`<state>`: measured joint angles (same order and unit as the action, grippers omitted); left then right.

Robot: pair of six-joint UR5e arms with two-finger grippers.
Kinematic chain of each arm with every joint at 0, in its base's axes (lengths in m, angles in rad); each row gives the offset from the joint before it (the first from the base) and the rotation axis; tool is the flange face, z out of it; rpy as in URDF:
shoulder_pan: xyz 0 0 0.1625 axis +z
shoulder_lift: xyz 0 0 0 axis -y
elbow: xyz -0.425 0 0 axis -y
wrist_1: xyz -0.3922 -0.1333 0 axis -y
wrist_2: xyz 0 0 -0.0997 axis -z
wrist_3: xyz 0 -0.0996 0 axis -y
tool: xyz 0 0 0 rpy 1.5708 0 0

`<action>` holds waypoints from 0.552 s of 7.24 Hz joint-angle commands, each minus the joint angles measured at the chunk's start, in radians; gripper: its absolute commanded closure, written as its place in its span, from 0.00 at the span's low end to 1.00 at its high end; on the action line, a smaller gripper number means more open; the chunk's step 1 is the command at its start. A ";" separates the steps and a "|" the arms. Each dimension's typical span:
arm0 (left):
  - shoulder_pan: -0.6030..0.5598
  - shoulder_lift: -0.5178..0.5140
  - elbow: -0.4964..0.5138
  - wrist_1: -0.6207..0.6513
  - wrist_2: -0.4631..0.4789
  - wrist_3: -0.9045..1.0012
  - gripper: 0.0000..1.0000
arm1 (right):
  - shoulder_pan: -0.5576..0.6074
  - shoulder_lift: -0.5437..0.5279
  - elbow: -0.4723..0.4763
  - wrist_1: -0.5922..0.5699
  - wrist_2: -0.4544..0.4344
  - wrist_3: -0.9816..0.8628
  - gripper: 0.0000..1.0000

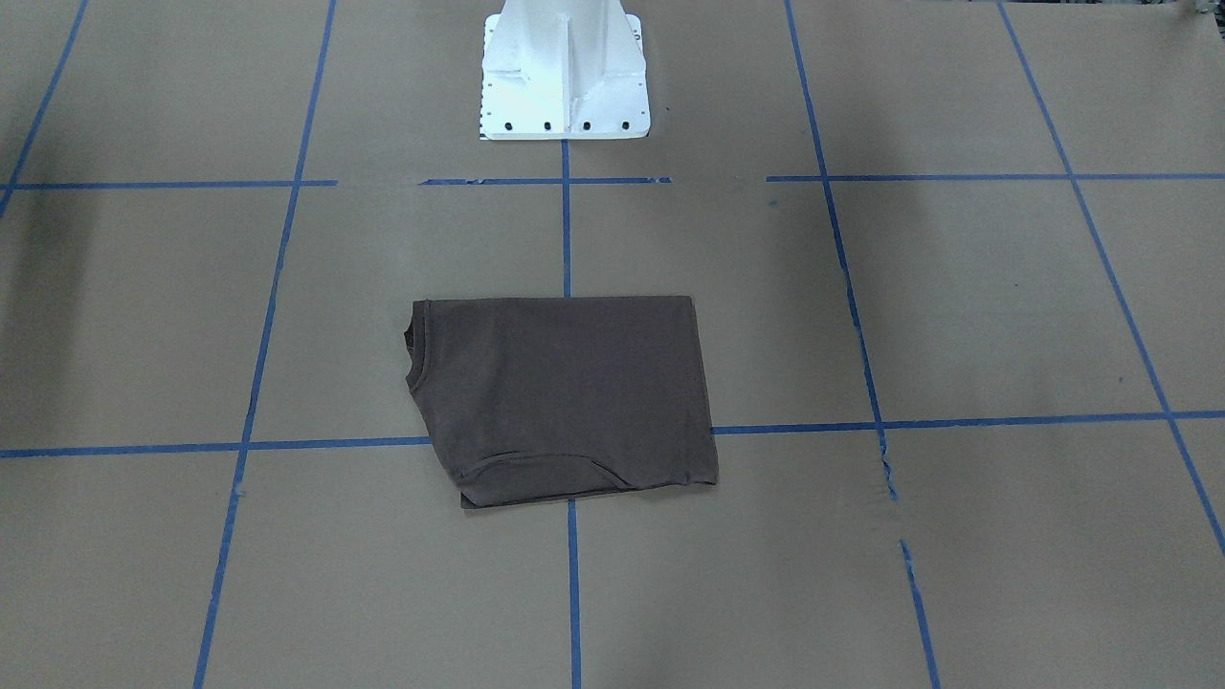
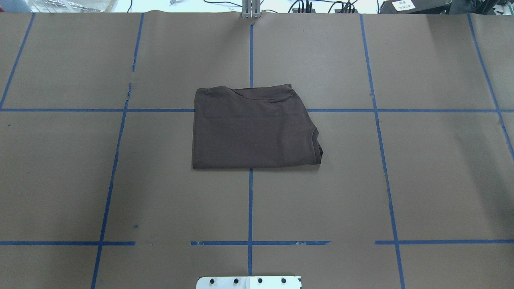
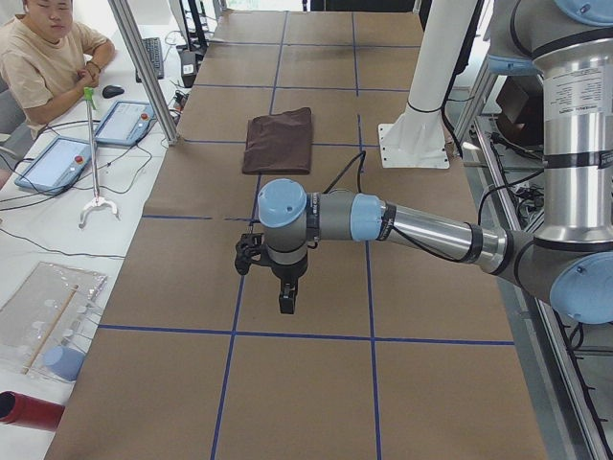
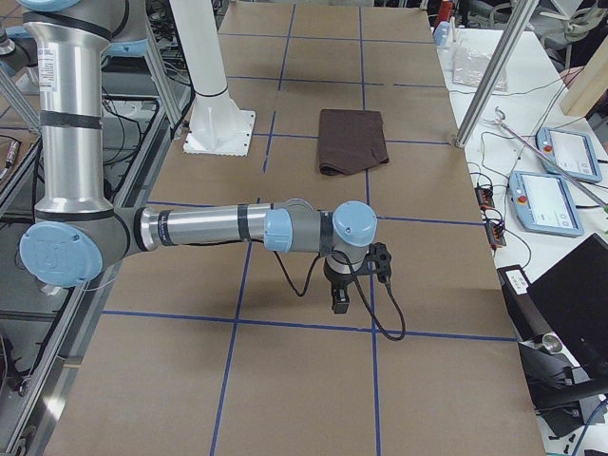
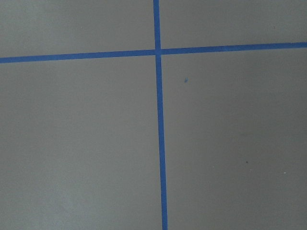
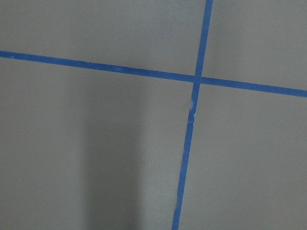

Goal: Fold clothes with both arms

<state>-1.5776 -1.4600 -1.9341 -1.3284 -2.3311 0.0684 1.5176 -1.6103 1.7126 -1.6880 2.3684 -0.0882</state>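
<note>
T-shirt (image 2: 253, 128), dark brown knit, lies folded flat, rectangular; whether left fingers (image 3: 286, 299) and right fingers (image 4: 339, 300) are spread, cannot tell.

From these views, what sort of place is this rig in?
Most likely a robotics lab set up for data collection: a brown-paper-covered table gridded with blue tape lines, a white bolted pedestal base, and blue-edged control tablets with red buttons on a side desk where a person sits.

Left hand (image 3: 287, 303) and right hand (image 4: 340, 302) point downward.
</note>
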 commanded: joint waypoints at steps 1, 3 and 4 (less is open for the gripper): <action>0.001 -0.060 -0.011 -0.009 0.001 -0.001 0.00 | 0.001 0.003 -0.015 0.001 0.032 -0.001 0.00; 0.001 -0.072 -0.013 -0.012 -0.002 0.001 0.00 | 0.001 0.015 -0.014 0.002 0.051 0.002 0.00; 0.001 -0.072 -0.023 -0.011 -0.002 0.001 0.00 | 0.003 0.010 0.022 0.002 0.055 0.002 0.00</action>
<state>-1.5773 -1.5287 -1.9495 -1.3391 -2.3324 0.0684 1.5191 -1.5995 1.7073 -1.6861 2.4167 -0.0862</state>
